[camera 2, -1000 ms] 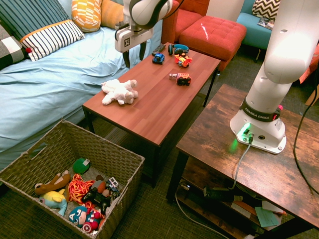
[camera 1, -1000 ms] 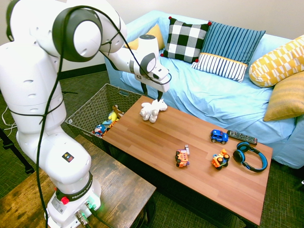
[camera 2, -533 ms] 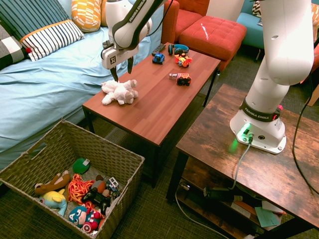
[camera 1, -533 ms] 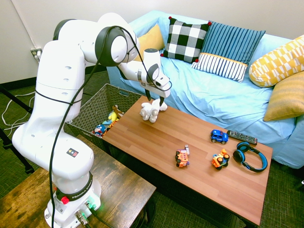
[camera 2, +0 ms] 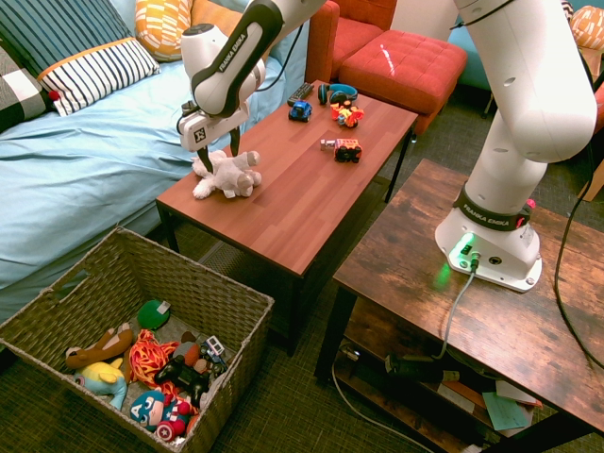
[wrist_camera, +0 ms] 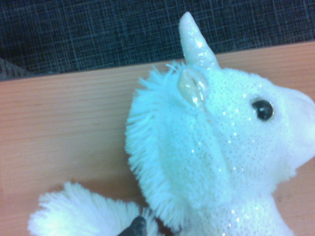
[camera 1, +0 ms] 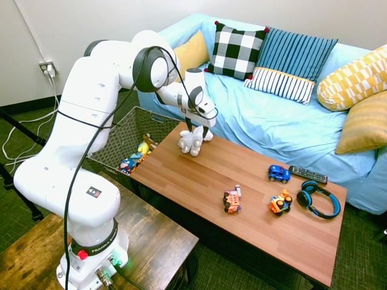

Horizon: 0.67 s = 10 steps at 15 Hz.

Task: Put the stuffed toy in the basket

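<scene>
Counts: one stuffed toy (camera 1: 194,140), one basket (camera 2: 94,283), three small toy vehicles, one pair of headphones (camera 1: 318,199), one remote (camera 1: 308,174), five cushions on the sofa (camera 1: 272,127) in the first exterior view.

Stuffed toy: white plush lying on its side on the wooden coffee table (camera 1: 242,193), at the table end nearest the basket, directly under the gripper (camera 2: 216,159). Wrist view shows its head (wrist_camera: 221,147) close up: horn, ear, one dark eye, fluffy mane, table surface behind it.

Gripper: jaws spread, nothing held. Dark fingers straddle the toy's upper body in both exterior views; whether they touch the plush, I can't tell.

Arm pose: white arm reaches out from its base on the dark side table (camera 2: 453,311), elbow high, forearm angled down, wrist pointing the gripper straight down over the toy.

Basket: on the floor below the gripper and off the table end, near but apart. It holds a pile of assorted colourful toys.

Vehicles: blue car (camera 1: 279,174), orange-and-grey truck (camera 1: 232,199), orange vehicle (camera 1: 280,202), all well away from the gripper toward the far end of the table, next to the headphones and remote.
</scene>
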### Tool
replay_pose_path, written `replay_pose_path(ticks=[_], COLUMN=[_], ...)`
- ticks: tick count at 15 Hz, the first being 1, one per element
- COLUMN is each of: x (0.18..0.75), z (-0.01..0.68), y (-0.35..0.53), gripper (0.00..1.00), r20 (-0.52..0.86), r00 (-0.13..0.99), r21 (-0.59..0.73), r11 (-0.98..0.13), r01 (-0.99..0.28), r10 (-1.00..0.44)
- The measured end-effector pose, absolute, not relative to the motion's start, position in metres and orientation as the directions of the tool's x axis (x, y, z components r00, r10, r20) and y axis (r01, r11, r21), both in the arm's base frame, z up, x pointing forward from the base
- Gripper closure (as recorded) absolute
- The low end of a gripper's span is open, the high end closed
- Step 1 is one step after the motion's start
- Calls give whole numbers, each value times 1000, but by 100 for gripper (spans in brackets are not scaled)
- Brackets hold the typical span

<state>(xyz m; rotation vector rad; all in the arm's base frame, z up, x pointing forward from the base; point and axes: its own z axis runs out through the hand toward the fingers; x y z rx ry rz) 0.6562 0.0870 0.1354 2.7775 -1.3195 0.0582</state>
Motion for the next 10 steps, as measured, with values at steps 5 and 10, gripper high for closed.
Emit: replay_pose_path(ticks=[5,10], x=[664,664], z=[119,117], y=[86,81], gripper=[100,100], r20=[54,52], r00=[622,614], r21=[54,62], r11=[-620,-612], r01=[-783,-789], r10=[-781,-787])
